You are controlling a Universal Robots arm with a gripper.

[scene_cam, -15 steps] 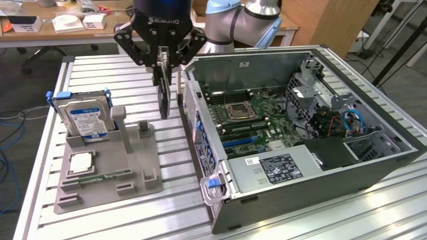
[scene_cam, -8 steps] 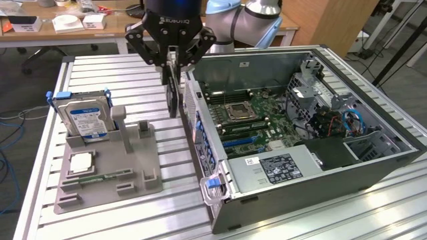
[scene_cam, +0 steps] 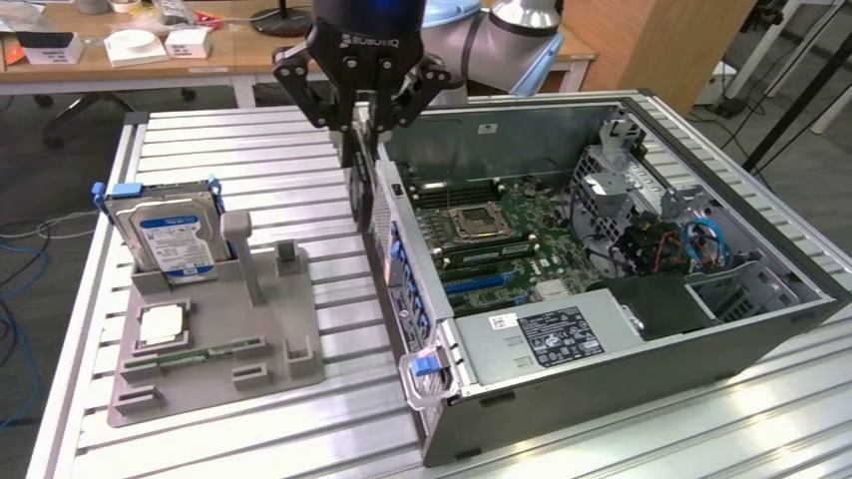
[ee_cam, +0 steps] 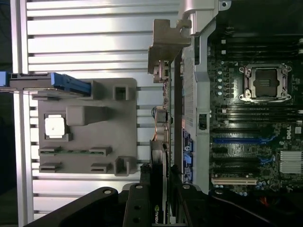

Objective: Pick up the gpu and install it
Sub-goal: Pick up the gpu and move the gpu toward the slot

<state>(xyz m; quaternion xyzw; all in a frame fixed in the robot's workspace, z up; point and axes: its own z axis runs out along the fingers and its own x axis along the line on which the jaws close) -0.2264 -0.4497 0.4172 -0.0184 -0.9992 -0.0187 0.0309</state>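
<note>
My gripper (scene_cam: 359, 122) hangs over the table just outside the open computer case's (scene_cam: 745, 329) wall on the exterior view's left. It is shut on the gpu (scene_cam: 358, 185), which hangs edge-on below the fingers (scene_cam: 323, 100), its lower end level with the top of the case wall. In the wrist view the gpu (ee_cam: 161, 127) runs as a thin strip away from my gripper (ee_cam: 160, 191), with its silver end bracket (ee_cam: 166, 45) at the far end. The motherboard (scene_cam: 496, 232) lies inside the case, with blue and white slots (ee_cam: 241, 140) beside the card.
A grey holder tray (scene_cam: 219, 329) lies on the slatted table (scene_cam: 226, 150) on the exterior view's left. It carries an upright hard drive (scene_cam: 167, 235), a square chip (scene_cam: 160, 324) and a memory stick (scene_cam: 200, 351). A power supply (scene_cam: 560, 334) fills the case's near end.
</note>
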